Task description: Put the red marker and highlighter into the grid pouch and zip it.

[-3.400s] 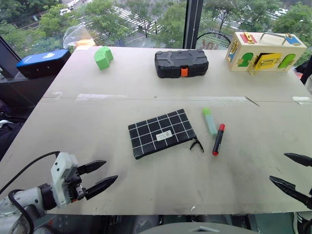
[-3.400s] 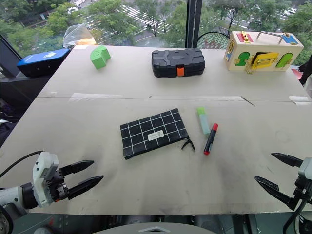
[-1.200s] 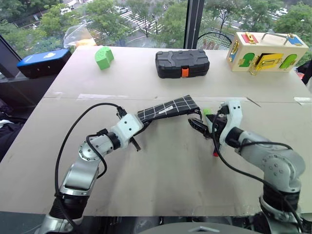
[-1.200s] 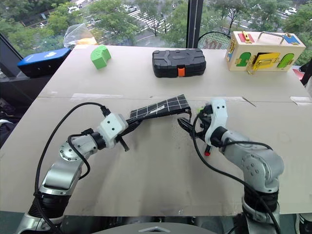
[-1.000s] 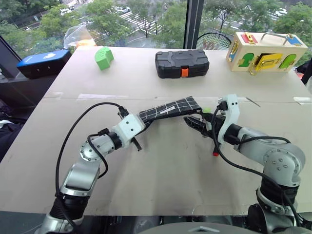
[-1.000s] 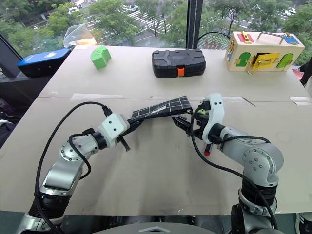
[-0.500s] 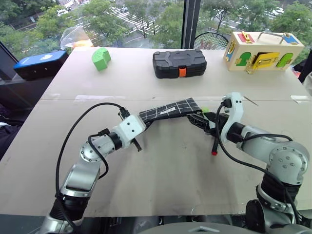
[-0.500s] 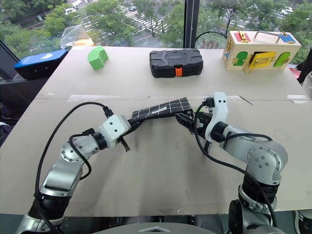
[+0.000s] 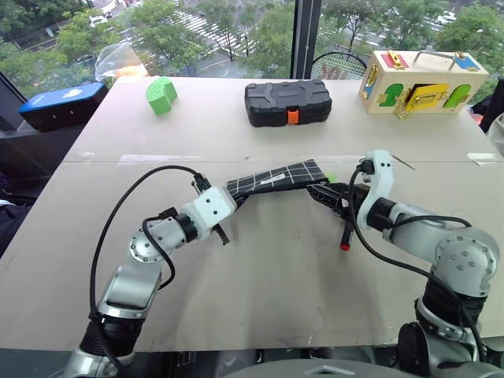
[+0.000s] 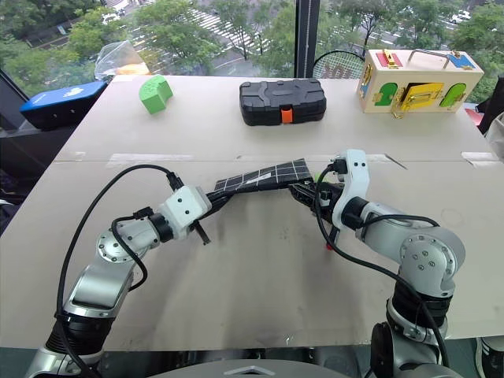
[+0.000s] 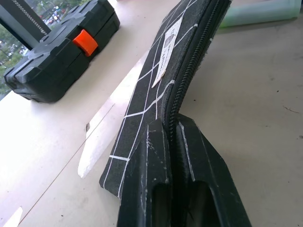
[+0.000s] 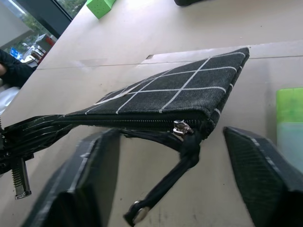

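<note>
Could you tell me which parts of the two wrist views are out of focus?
Right wrist view: the end effector's own fingers are blurred, while the grid pouch and its zipper pull are sharp. Left wrist view: the black hard case is slightly soft.

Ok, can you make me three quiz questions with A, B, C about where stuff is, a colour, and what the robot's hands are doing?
1. Where is the green block?
A. back left of the table
B. beside the red marker
C. on the black hard case

2. What colour is the case's latch?
A. blue
B. orange
C. white

3. What is the left gripper doing?
A. hanging open
B. clamping the grid pouch
C. holding the highlighter

Answers:
1 A, it sits near the far left corner.
2 B, the latch is orange.
3 B, its fingers pinch the pouch's zipper edge, lifting it.
</note>
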